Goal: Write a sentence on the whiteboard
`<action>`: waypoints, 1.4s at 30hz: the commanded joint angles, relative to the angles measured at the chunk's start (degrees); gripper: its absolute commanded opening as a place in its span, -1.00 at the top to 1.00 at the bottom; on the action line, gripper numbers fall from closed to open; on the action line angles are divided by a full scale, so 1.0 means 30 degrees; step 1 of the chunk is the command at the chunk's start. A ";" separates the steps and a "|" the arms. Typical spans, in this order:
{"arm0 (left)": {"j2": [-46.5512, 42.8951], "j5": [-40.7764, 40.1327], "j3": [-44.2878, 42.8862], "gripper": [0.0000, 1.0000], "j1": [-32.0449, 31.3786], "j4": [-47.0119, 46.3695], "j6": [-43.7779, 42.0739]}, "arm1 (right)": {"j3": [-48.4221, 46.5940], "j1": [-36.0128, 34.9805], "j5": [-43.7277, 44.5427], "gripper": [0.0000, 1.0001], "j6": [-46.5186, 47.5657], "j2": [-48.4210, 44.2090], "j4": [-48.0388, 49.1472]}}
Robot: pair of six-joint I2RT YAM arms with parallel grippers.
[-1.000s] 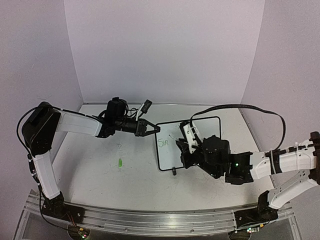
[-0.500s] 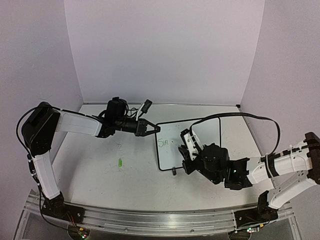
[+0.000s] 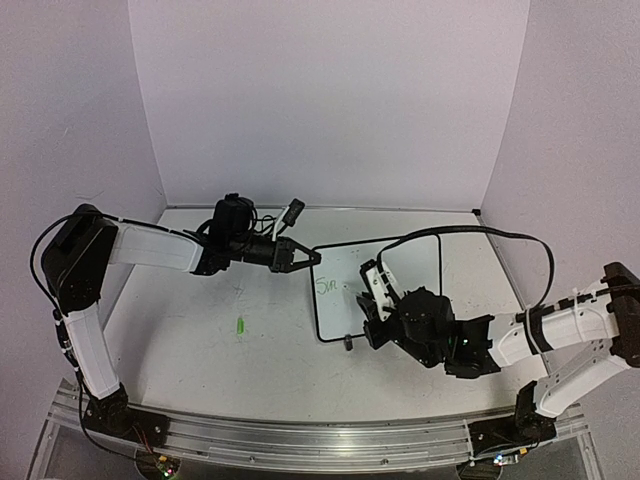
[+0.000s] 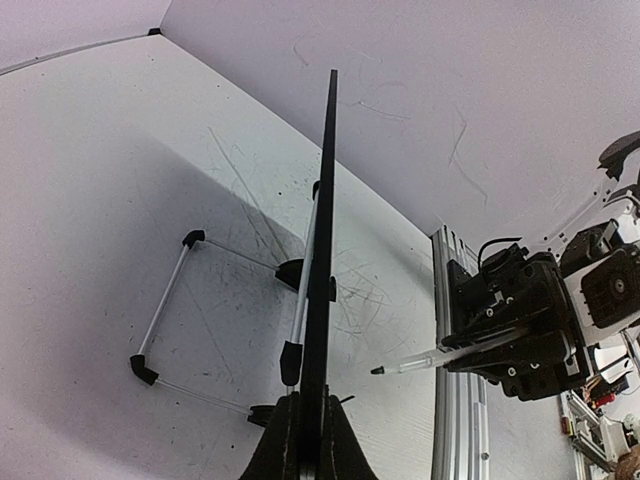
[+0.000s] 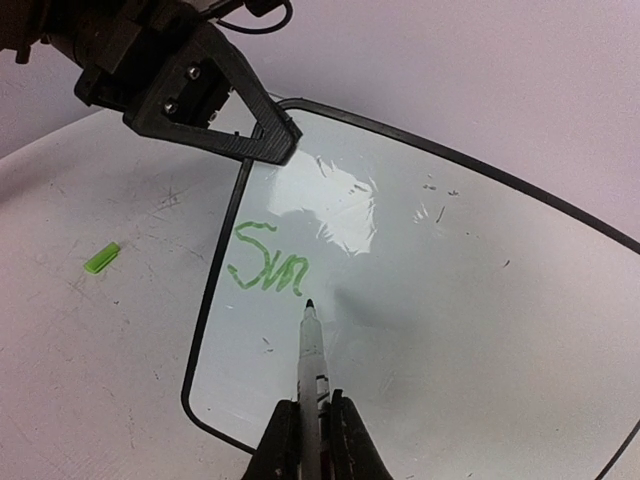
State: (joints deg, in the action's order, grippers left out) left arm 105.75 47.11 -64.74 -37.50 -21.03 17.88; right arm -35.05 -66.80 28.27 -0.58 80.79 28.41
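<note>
Left end effector (image 5: 278, 148): clamped on whiteboard (image 5: 470, 300)
Right end effector (image 5: 315, 415): pinching marker (image 5: 311, 345)
Stroke: light contact, extend sentence (image 5: 268, 268) rightward

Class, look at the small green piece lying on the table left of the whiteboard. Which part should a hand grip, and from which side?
Grip the small green piece across its narrow middle, coming straight down from above. It lies flat on the table, short and slim, with bare surface all round, so fingers probably fit only across its width.
</note>
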 commanded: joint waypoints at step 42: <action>-0.0796 0.0035 0.0160 1.00 -0.0301 0.0360 -0.0031 | -0.3115 0.0820 0.1018 1.00 0.0461 0.3147 0.0365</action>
State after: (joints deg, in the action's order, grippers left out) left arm 105.70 46.73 -64.74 -37.71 -20.97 17.89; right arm -41.78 -64.58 28.87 1.28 88.75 29.47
